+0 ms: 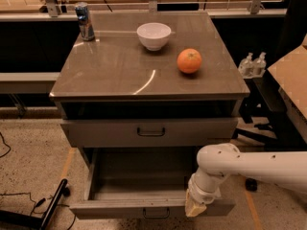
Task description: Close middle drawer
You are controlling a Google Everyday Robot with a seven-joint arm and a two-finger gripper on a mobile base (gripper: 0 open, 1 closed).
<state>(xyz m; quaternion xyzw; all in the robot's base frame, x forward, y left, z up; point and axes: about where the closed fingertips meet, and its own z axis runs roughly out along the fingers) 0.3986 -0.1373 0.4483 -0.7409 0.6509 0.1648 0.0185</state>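
Note:
The middle drawer [139, 209] is a long grey drawer with a low front panel and a small dark handle [156, 213]. It is pulled far out from the grey cabinet, and its inside looks empty. My gripper [194, 208] hangs from the white arm [249, 166], which comes in from the right. The gripper tip is at the drawer's front panel, right of the handle. Above it, the taller-fronted drawer [149, 131] with the larger handle is closed.
On the cabinet top [120, 66] stand a can [85, 21] at the back left, a white bowl [153, 35] and an orange [189, 61]. Two bottles [253, 64] and a wooden table [292, 85] are at the right. A dark bar [50, 210] lies on the floor at the left.

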